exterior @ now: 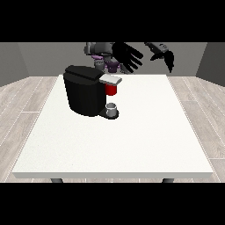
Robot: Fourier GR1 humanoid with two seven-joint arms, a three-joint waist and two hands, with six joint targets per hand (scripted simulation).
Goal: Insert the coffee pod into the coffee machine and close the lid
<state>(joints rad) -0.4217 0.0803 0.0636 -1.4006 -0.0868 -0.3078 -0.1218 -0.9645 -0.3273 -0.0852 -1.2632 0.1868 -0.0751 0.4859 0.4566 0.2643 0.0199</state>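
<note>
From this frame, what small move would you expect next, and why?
Probably drawing the hand at the view's left back, away from the coffee machine. Both hands hang above the table's far edge, holding nothing, and this hand is nearer than the hand at the view's right.

No text, label, brand, number or sign can be read anywhere.

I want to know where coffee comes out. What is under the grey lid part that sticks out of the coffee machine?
Under the grey lid hangs a red thing at the machine. Below it a small grey thing sits on the black base. What is inside the coffee machine is hidden.
</note>
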